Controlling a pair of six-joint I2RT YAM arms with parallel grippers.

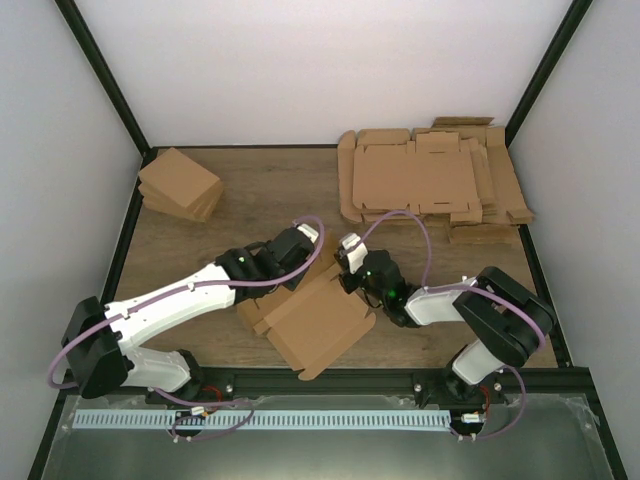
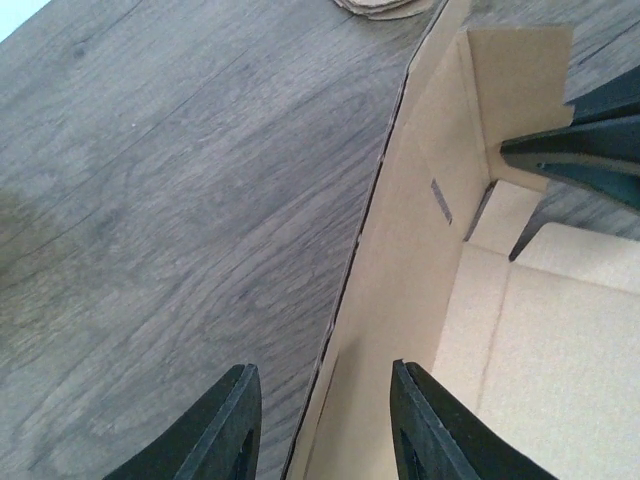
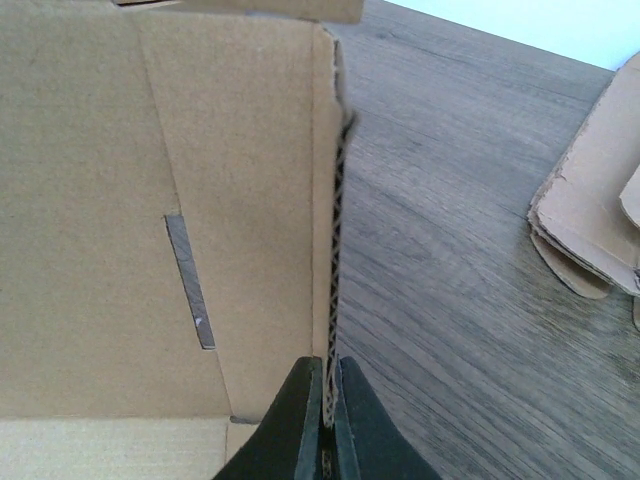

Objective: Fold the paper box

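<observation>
Pinching paper box [image 3: 100, 200] (right pincer [image 3: 330, 368] outstretched)

Plain brown unprinted paper box [image 1: 318, 322], half-formed, lies askew on the near middle of the wooden table [image 1: 250, 200]; its base panel rests flat; one side wall [image 3: 240, 200] stands upright, cut with a narrow slot [image 3: 190, 280]
</observation>
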